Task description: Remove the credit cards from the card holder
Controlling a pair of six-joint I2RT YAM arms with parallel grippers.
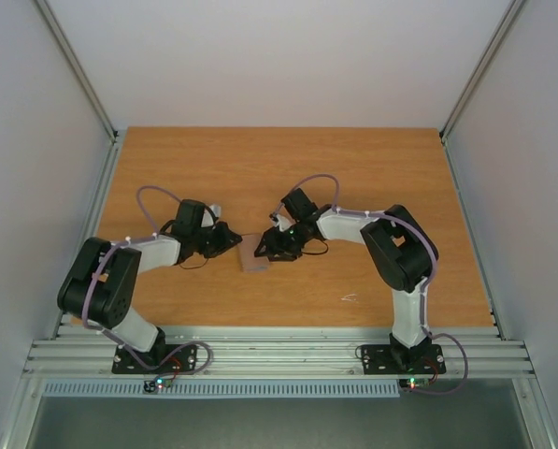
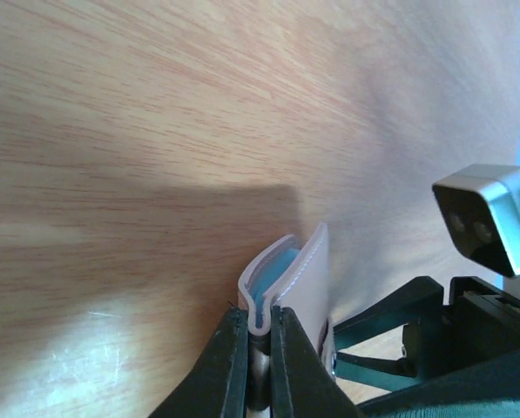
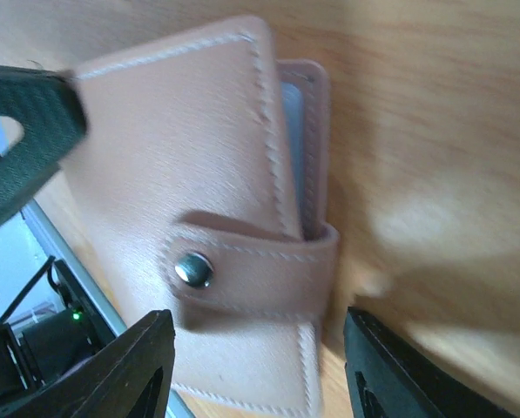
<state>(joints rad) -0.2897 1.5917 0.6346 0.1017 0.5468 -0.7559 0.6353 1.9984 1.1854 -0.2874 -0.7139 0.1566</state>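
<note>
Top external, card holder (image 1: 254,253): lay closed on the wooden table (image 1: 260,168), between the two grippers.
Top external, left gripper (image 1: 234,241): was at the card holder's left edge, touching it.
Top external, right gripper (image 1: 277,245): was over the card holder's right edge; jaws well apart.
Left wrist, left gripper (image 2: 258,348): jaws were pinched tight on the card holder's rounded edge, almost no gap between them.
Left wrist, card holder (image 2: 305,270): was seen edge-on, tan-pink outside, with a light blue lining (image 2: 273,270) showing inside the curve.
Left wrist, right gripper (image 2: 399,344): black parts were just beside the card holder's far face.
Right wrist, card holder (image 3: 181,148): was folded shut, with its strap (image 3: 260,252) wrapped over the edge and the metal snap (image 3: 194,268) fastened.
Right wrist, right gripper (image 3: 258,348): jaws stood well apart, one finger on each side of the card holder's strap end, clamping nothing.
Right wrist, left gripper (image 3: 29,113): a dark finger was at the card holder's far corner.
</note>
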